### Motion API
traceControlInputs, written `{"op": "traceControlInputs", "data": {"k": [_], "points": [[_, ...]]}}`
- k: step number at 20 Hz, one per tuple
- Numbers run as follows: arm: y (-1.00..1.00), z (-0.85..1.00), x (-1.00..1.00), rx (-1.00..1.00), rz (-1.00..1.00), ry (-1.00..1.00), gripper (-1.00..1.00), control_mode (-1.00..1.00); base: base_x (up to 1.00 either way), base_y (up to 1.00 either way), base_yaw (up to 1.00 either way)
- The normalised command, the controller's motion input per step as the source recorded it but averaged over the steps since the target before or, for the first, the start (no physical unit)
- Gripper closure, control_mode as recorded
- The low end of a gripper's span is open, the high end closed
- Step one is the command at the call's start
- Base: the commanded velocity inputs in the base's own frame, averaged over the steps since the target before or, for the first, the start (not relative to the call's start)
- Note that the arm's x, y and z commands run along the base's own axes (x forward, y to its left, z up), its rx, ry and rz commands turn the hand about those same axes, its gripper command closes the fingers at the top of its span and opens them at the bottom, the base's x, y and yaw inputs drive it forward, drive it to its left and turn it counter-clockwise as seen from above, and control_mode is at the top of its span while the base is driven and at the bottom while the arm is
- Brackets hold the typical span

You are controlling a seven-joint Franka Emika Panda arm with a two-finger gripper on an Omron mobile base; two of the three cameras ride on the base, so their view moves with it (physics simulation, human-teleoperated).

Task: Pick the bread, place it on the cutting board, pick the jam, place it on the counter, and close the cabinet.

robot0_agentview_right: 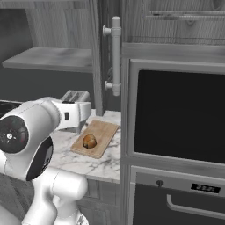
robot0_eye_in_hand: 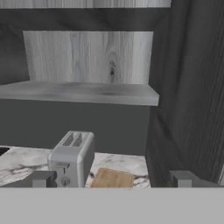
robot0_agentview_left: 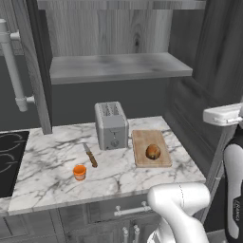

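The brown bread lies on the wooden cutting board, right of the toaster; it also shows from the other side as bread on the board. The orange jam stands on the marble counter, near its front edge. The cabinet's doors stand open: left door, right door, and its grey shelf is bare. My gripper is open with nothing between its fingers, raised to the right of the board and looking at the shelf.
A grey toaster stands mid-counter, with a knife in front of it. A black stove top lies at the left. The open door's bar handle hangs beside a built-in oven.
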Motion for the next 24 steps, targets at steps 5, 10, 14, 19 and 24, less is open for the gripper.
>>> {"op": "traceControlInputs", "data": {"k": [5,10,14,19,24], "points": [[0.0,0.0,-0.46,-0.02,0.0,-0.15,-1.0,-1.0,0.0,0.0,0.0],[-0.05,0.0,-0.27,-0.01,0.0,-0.1,-1.0,-1.0,0.0,0.0,0.0],[-0.19,0.0,-0.08,0.0,0.0,-0.07,-1.0,-1.0,0.0,0.0,0.0],[-0.26,0.0,-0.01,0.0,0.0,-0.04,-1.0,-1.0,0.0,0.0,0.0],[-0.3,0.0,0.0,0.0,0.0,0.0,-1.0,-1.0,0.0,0.0,0.0]]}}
